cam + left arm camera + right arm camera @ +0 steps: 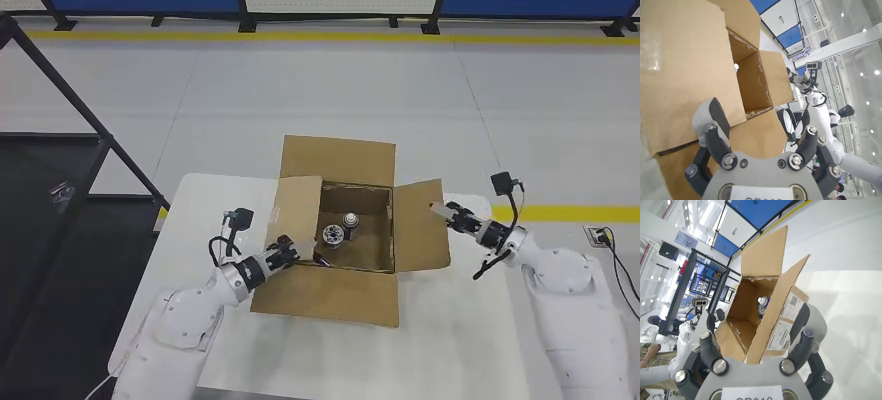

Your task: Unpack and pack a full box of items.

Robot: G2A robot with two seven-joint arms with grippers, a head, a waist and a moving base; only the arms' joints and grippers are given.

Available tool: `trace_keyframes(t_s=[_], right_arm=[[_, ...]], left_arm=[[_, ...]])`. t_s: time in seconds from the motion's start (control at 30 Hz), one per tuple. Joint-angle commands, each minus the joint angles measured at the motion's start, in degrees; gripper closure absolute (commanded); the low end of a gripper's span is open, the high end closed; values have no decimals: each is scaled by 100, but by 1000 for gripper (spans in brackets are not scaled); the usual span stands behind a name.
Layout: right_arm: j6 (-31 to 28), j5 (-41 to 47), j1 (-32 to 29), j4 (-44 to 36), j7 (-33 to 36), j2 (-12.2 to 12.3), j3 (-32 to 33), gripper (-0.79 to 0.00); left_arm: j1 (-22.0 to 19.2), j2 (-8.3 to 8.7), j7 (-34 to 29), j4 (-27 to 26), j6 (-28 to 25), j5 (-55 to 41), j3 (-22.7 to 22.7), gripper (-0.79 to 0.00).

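Observation:
An open cardboard box (pixel 338 292) stands in the middle of the white table (pixel 470 350) with its left flap folded in over the opening and its other flaps spread. Inside stand a spray can (pixel 351 221) with a silver top (pixel 762 300) and a round item (pixel 332 235) beside it. My left gripper (pixel 283 248) is open at the box's left flap (pixel 687 66), and the flap's edge lies between its fingers (pixel 718 113). My right gripper (pixel 441 211) is open at the right flap (pixel 783 291), whose corner runs between its fingers (pixel 800 319).
A black metal rack (pixel 90 150) stands off the table's left side. Bare tabletop lies in front of the box and to its right. Shipping labels (pixel 783 330) cover the box's right outer wall.

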Motion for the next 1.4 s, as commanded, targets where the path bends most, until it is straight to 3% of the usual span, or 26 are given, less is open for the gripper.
trace_keyframes(t_s=[0.0, 0.27, 0.53, 0.77, 1.1, 1.37], right_arm=[[-227, 200, 135, 102, 147, -11, -146, -785], [-847, 1279, 534, 171, 728, -55, -613, -785], [-485, 636, 1096, 379, 270, -273, -1758, -785], [-143, 135, 1512, 1041, -388, -495, -2550, -785], [-81, -153, 1820, 1688, -802, -674, -3046, -785], [-38, -427, 1929, 1825, -964, -728, -3217, -785]], left_arm=[[-45, -5, 56, 77, 30, 65, 68, -785], [-158, -10, 178, 264, 105, 50, 152, -785], [-213, -24, 427, 362, 326, -45, 185, -785], [-279, -47, 718, 460, 644, -100, 221, -785], [-358, -62, 885, 583, 863, -166, 236, -785], [-278, -66, 1046, 507, 600, -454, 145, -785]])
